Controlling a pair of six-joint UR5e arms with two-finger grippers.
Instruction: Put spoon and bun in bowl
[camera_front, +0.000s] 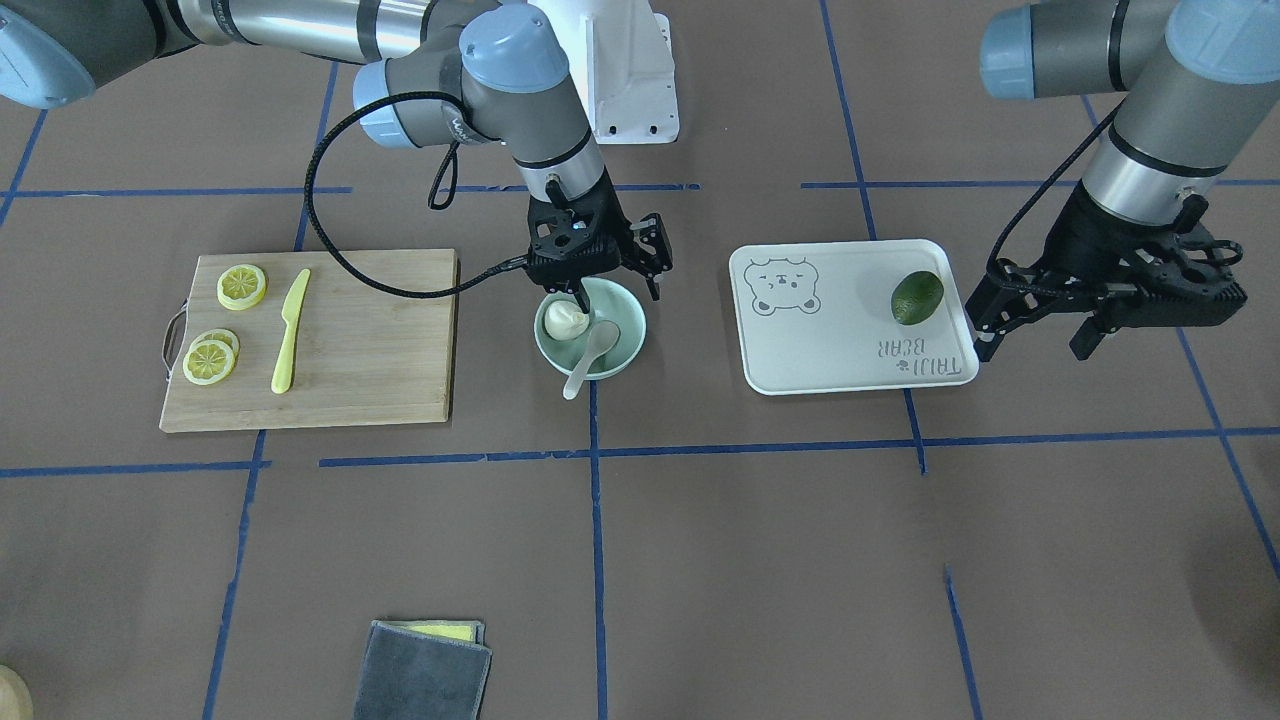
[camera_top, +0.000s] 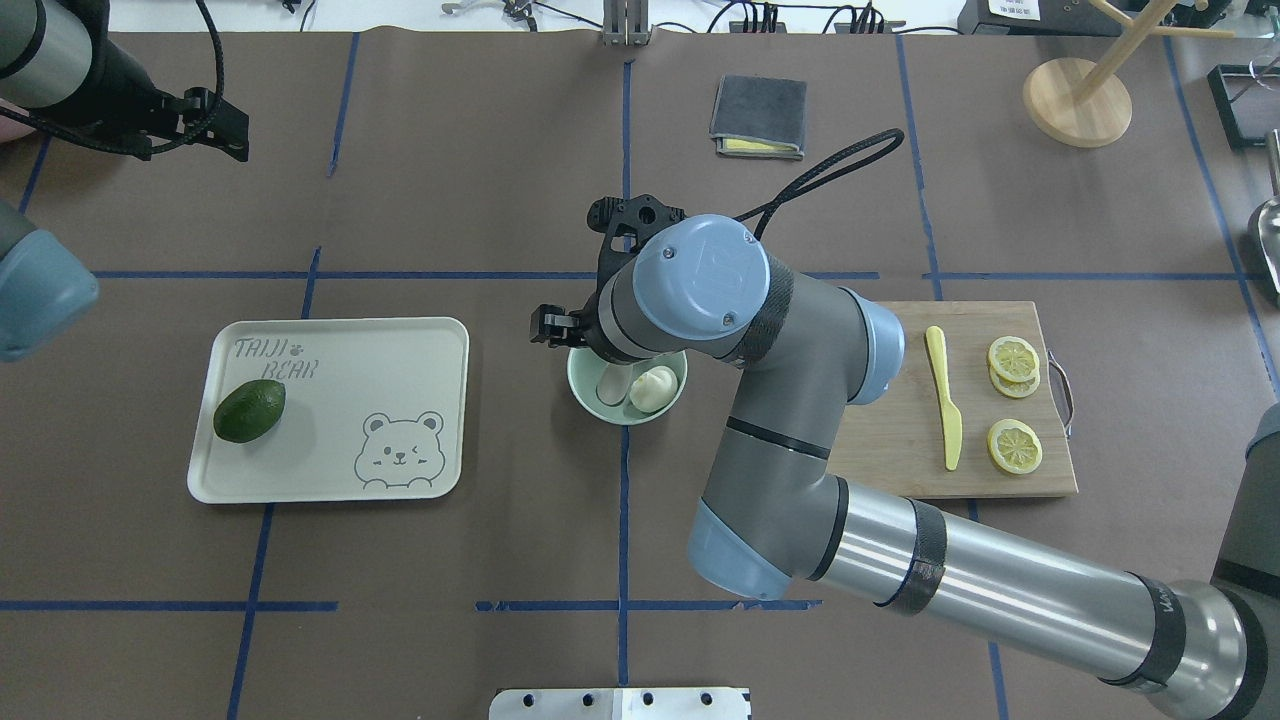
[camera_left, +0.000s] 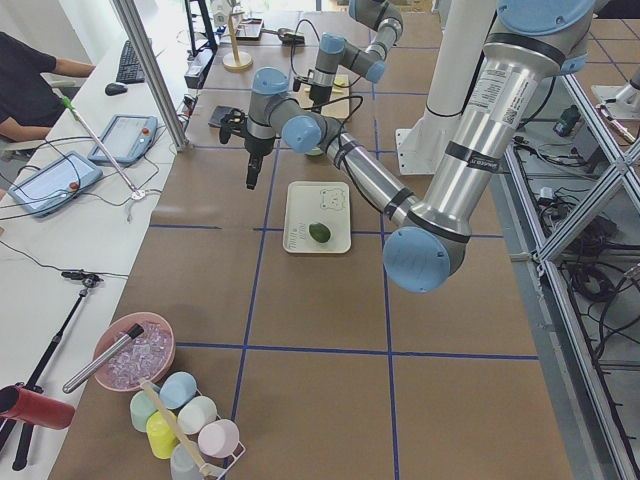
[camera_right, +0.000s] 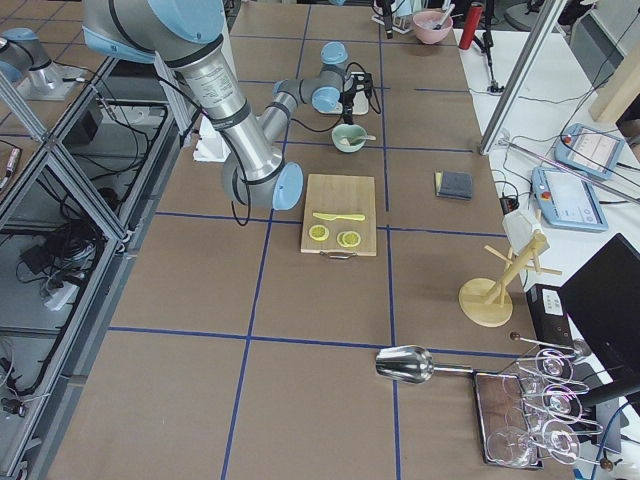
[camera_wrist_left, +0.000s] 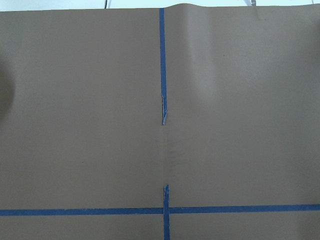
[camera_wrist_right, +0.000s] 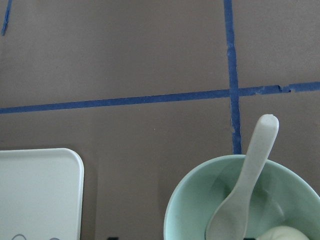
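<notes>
The mint-green bowl (camera_front: 628, 345) stands at the table's middle. The white bun (camera_front: 566, 320) lies inside it. The off-white spoon (camera_front: 590, 356) rests with its scoop in the bowl and its handle out over the rim. My right gripper (camera_front: 618, 293) hangs open and empty just above the bowl's robot-side rim. The right wrist view shows the bowl (camera_wrist_right: 176, 210), the spoon (camera_wrist_right: 246, 184) and a bit of the bun (camera_wrist_right: 285, 234). In the overhead view my right arm partly covers the bowl (camera_top: 590, 395). My left gripper (camera_front: 1035, 340) is open and empty, raised beside the bear tray.
The off-white bear tray (camera_front: 840, 350) holds a dark green fruit (camera_front: 917, 297). A wooden cutting board (camera_front: 370, 340) carries lemon slices (camera_front: 241, 286) and a yellow knife (camera_front: 290, 330). A grey cloth (camera_front: 425, 670) lies at the operators' edge. A wooden stand (camera_top: 1077, 100) is at the far right.
</notes>
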